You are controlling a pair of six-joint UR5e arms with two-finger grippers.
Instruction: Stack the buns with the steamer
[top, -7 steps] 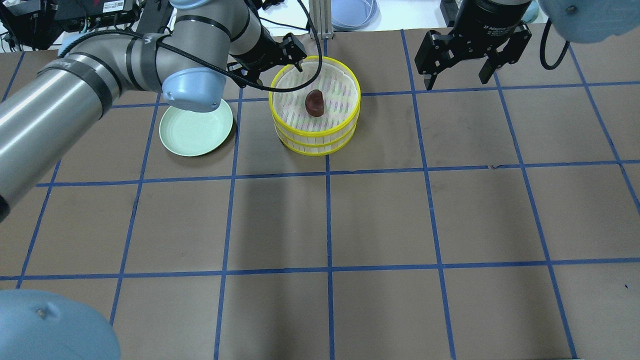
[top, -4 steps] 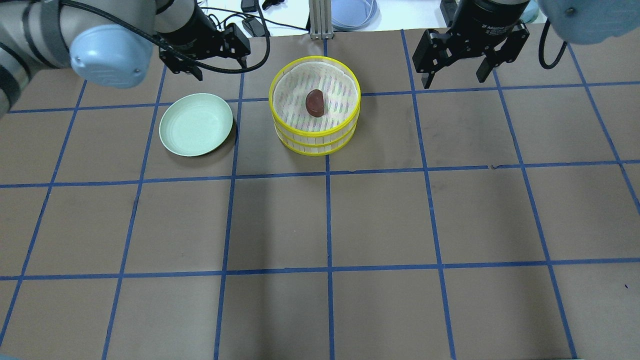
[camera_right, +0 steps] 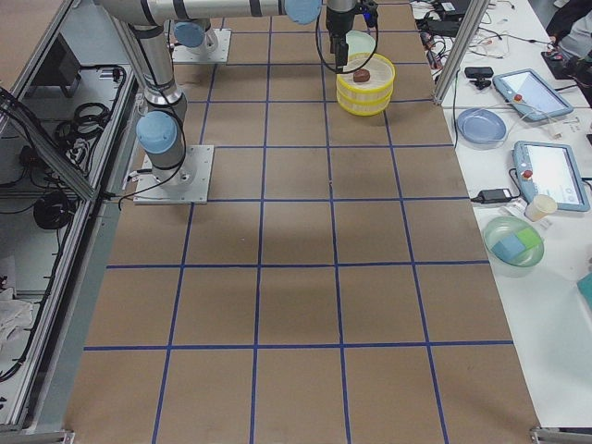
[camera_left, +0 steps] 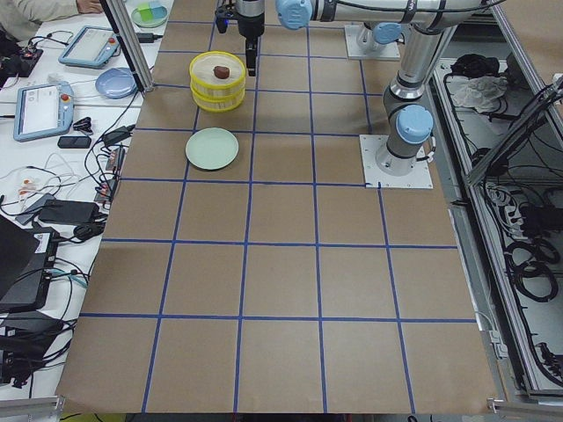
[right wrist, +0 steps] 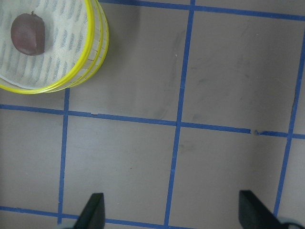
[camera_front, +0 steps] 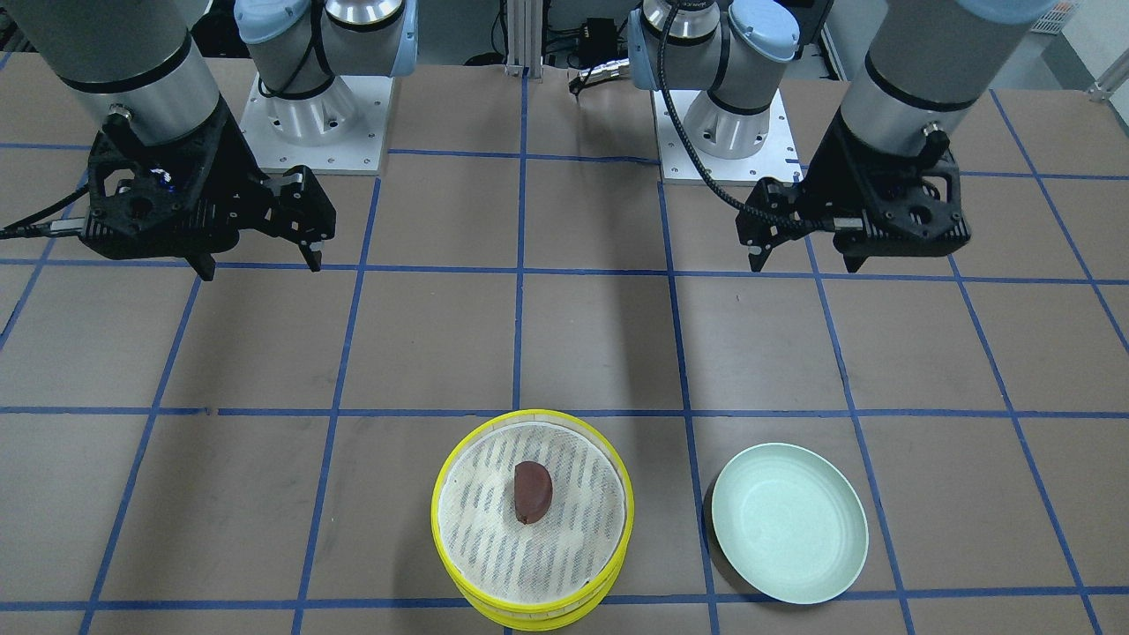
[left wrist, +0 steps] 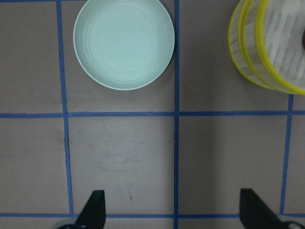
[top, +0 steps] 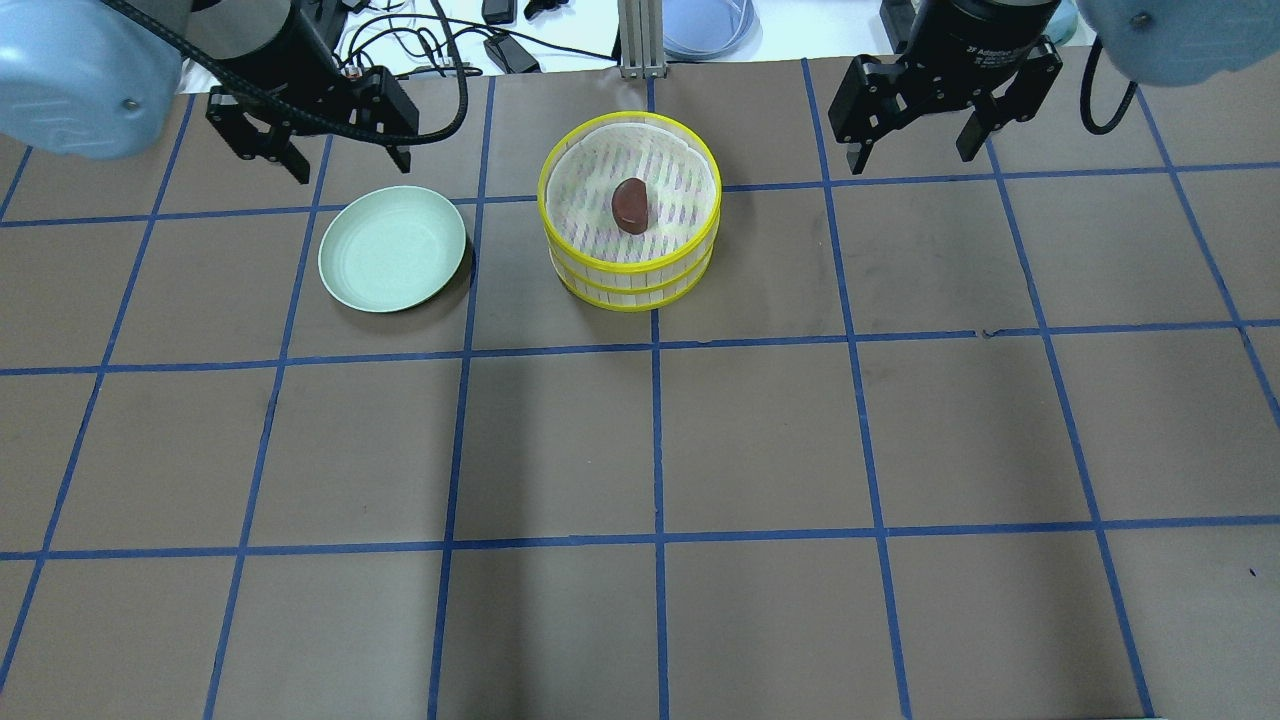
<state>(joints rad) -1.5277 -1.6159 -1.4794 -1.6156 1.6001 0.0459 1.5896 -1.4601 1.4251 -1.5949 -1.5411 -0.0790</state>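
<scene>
Steamer tiers: we count two, stacked into a single yellow-rimmed steamer (top: 630, 285). We see one dark reddish-brown bun (top: 629, 206), lying near the middle of the top tier's white liner. We also count one pale-green plate (top: 392, 248) and two grippers.

Reading the overhead view from left to right, the left gripper (top: 352, 170) hangs over the far side of the brown table (top: 760, 430), its jaws spread apart and empty. The plate sits just nearer than it. To the plate's right stands the steamer, near the plate but not touching it. Further right hangs the right gripper (top: 912, 162), its jaws likewise apart and empty.

The steamer and its bun lie between the two grippers, well apart from both. In each wrist view the steamer shows in a top corner, far from the fingertips (left wrist: 95, 205) at the bottom edge.
</scene>
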